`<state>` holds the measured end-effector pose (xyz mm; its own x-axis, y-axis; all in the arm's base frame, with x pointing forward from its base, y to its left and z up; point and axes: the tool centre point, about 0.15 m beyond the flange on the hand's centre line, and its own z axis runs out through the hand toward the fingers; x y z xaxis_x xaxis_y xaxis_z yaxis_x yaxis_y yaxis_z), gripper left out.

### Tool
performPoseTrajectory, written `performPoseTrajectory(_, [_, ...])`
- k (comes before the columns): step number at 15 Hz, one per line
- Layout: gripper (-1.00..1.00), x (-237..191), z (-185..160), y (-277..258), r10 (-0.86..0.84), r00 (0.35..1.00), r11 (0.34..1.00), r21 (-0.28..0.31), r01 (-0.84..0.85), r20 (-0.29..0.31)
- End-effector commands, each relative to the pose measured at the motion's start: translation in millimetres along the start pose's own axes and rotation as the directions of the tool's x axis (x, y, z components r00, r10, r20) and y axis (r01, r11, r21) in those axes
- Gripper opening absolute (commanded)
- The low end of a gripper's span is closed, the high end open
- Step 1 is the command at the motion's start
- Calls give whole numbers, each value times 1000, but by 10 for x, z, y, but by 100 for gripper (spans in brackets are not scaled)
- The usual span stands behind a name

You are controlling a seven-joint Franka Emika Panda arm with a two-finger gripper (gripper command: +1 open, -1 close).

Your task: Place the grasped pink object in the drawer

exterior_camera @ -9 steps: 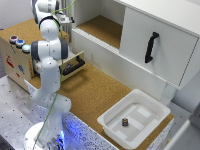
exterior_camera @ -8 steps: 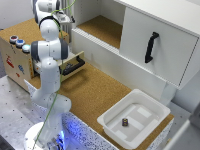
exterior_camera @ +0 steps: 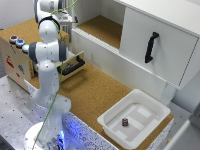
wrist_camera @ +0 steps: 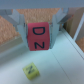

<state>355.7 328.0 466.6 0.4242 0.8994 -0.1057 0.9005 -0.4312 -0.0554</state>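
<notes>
In the wrist view my gripper is shut on the pink object, a pinkish-red block with dark letters, held between both fingers. In the exterior view the gripper hangs high at the back, beyond the arm; the pink object is hidden there. The drawer, light wood with a black bar handle, stands pulled open from the plywood box, below and nearer than the gripper, partly hidden by the arm.
A small yellow cube lies on a white surface under the gripper. A white cabinet with an open cork shelf and a black-handled door stands at the exterior view's right. A white tray holds a dark brown cylinder.
</notes>
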Motion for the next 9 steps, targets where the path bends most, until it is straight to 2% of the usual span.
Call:
performPoseTrajectory(1, [-100,-578,720,161,-79,976,995,-81,64,-202])
performPoseTrajectory(6, [-100,-341,963,448,-140,970,990,-50,132,-197])
performPoseTrajectory(9, [-100,-151,1108,517,-184,969,982,-67,175,-168])
